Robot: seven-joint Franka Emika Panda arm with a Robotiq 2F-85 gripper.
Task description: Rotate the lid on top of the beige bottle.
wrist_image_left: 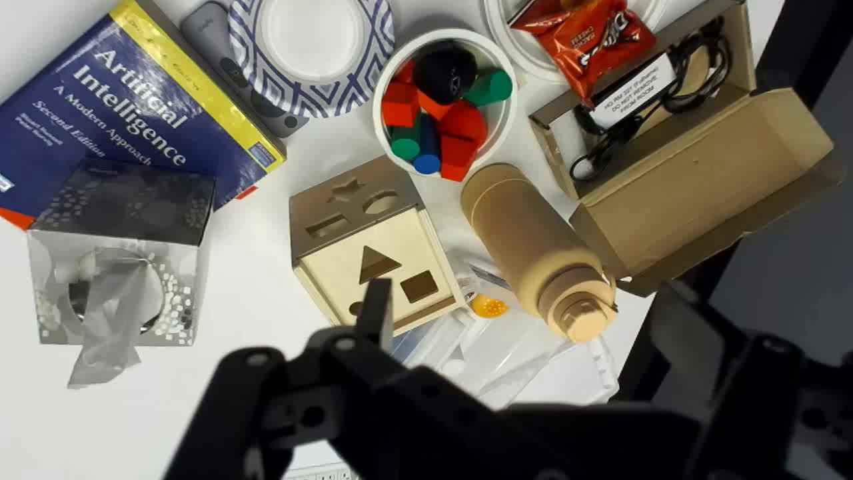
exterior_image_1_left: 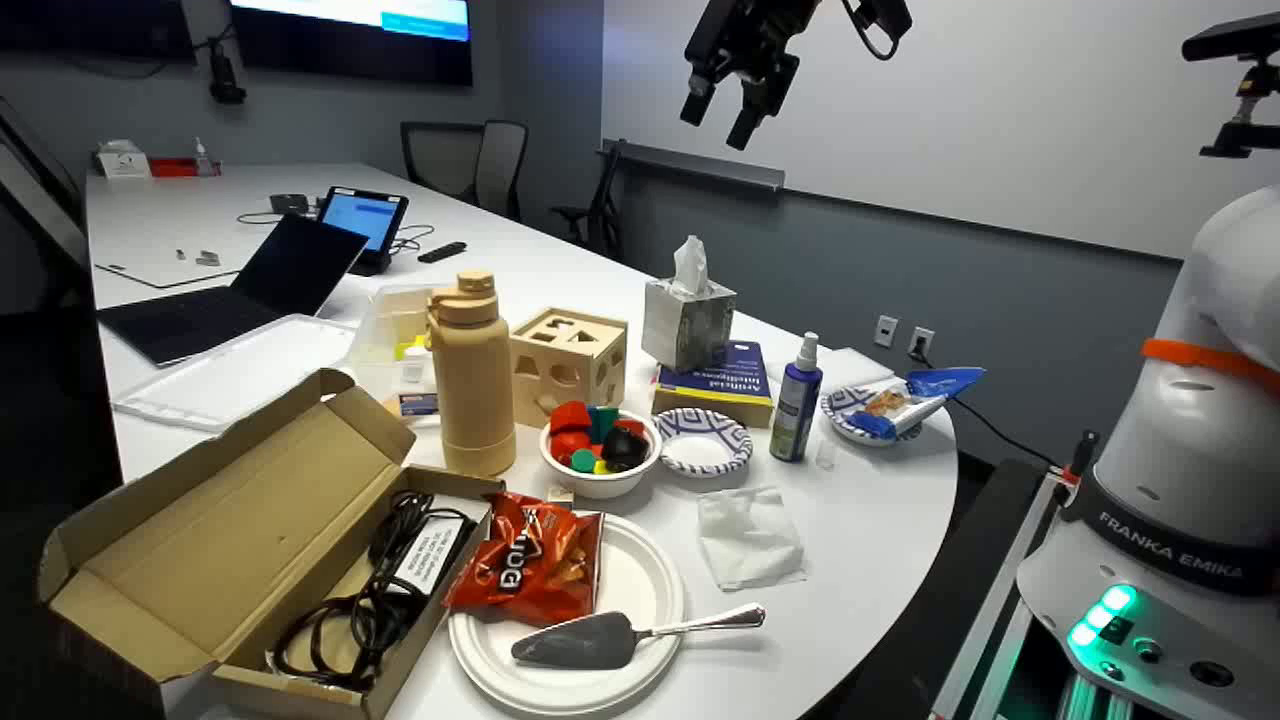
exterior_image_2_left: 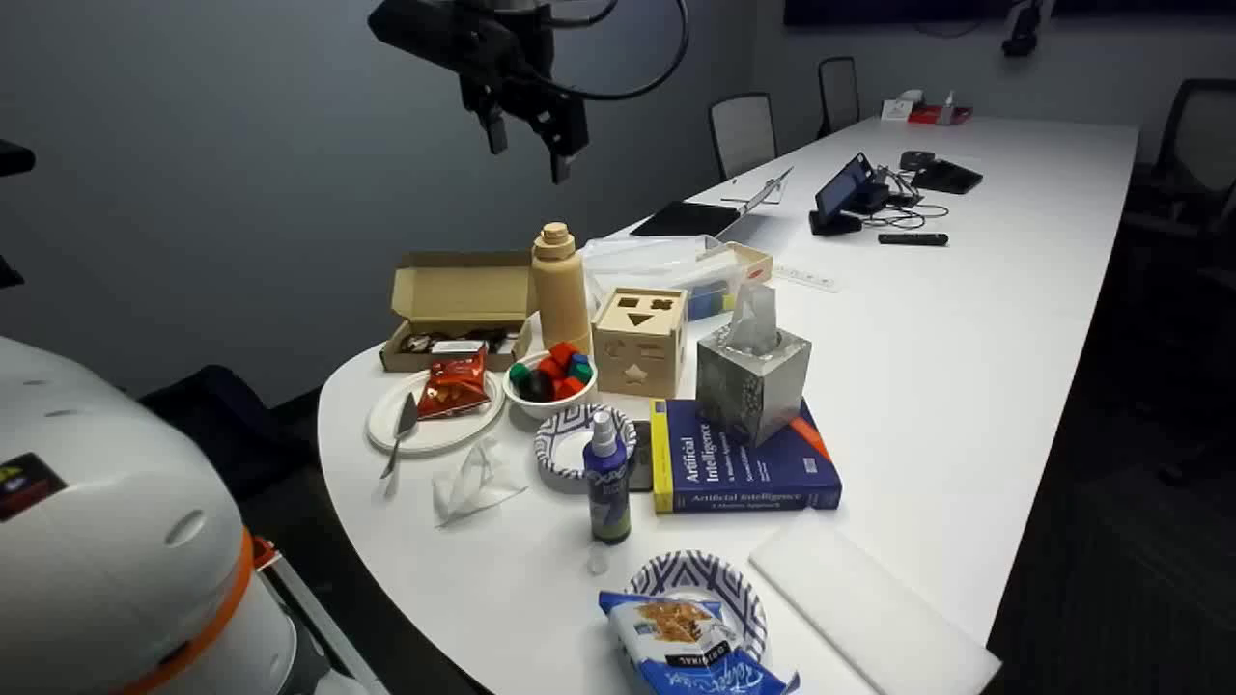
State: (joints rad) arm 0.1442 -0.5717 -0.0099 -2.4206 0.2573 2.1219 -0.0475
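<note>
gripper (exterior_image_1_left: 718, 121) — jaws apart | beige bottle (exterior_image_1_left: 476, 392) upright | lid (exterior_image_1_left: 476, 282) on

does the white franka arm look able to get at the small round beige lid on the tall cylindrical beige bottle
Probably yes: the open black end effector hangs higher than the lid, which sits uncovered atop the upright bottle, with nothing visible between.

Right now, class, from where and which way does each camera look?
Exterior view beside the table, cardboard box in foreground: faces wall screens and whiteboard; robot base at right, gripper at top.
Exterior view beside the table, blue snack bag in foreground: faces beige bottle and grey wall; robot base at left, gripper at top.
Wrist view above the table: faces down on bottle and wooden box; gripper at bottom.
Both exterior views share base, gripper and upright bottle.
</note>
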